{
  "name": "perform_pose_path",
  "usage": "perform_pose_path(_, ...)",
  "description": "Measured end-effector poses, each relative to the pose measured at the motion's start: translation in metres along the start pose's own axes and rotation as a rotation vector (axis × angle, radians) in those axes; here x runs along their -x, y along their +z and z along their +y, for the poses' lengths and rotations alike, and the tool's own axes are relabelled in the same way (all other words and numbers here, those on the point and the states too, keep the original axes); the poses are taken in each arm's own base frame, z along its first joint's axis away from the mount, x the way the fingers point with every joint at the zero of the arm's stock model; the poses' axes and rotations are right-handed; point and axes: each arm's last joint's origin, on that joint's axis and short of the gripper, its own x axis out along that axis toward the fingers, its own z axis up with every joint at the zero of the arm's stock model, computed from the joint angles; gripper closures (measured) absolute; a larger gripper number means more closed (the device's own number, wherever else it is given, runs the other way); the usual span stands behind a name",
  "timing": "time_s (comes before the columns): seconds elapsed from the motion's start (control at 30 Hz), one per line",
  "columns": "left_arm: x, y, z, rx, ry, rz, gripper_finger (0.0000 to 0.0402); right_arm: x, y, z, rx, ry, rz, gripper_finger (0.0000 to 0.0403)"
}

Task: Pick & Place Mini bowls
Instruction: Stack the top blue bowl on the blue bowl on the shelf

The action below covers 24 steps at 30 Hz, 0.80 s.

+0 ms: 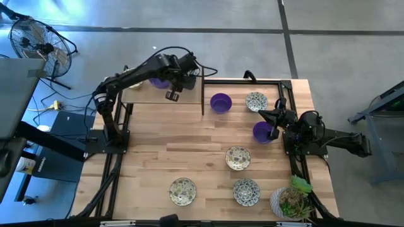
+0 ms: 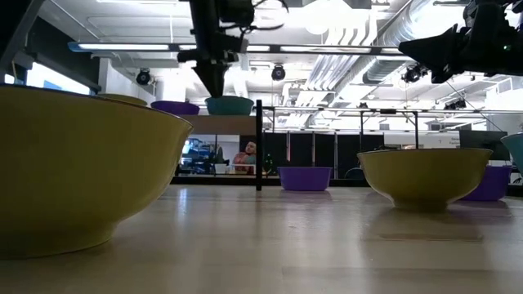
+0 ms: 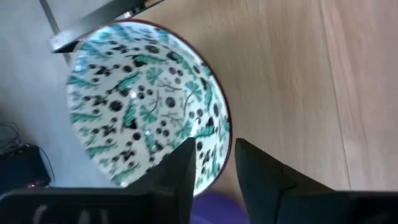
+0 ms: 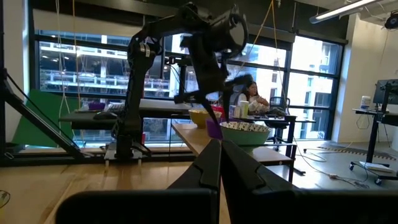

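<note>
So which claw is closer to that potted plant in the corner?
The right claw. It sits up the same side of the table as the plant, by a purple bowl. The left claw is over the far opposite corner.

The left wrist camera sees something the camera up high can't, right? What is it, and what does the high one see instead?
Only the left wrist view shows the patterned bowl from close by, its inside covered in green leaves and dark dots.

Only the high view shows the whole table, the other patterned bowls, two purple bowls, the potted plant and the right gripper.

Both show the left gripper over the raised wooden platform.
</note>
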Motion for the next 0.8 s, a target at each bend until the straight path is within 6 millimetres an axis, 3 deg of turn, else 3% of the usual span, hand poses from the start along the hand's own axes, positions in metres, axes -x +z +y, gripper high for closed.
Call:
perform_pose_path(0.17, 0.018, 0.003, 0.003, -0.011, 0.028, -0.033, 0.0273, 0.000, 0.000, 0.000, 0.000, 0.000, 0.000, 0.0403)
perform_pose_path(0.6, 0.063, 0.012, -0.008, 0.009, 0.134, 0.008, 0.0271, 0.000, -0.001, 0.000, 0.000, 0.000, 0.008, 0.0403)
perform_pose_path(0.8, 0.077, 0.004, -0.013, 0.120, 0.182, -0.019, 0.0298, 0.000, -0.001, 0.000, -0.006, 0.008, 0.008, 0.0403)
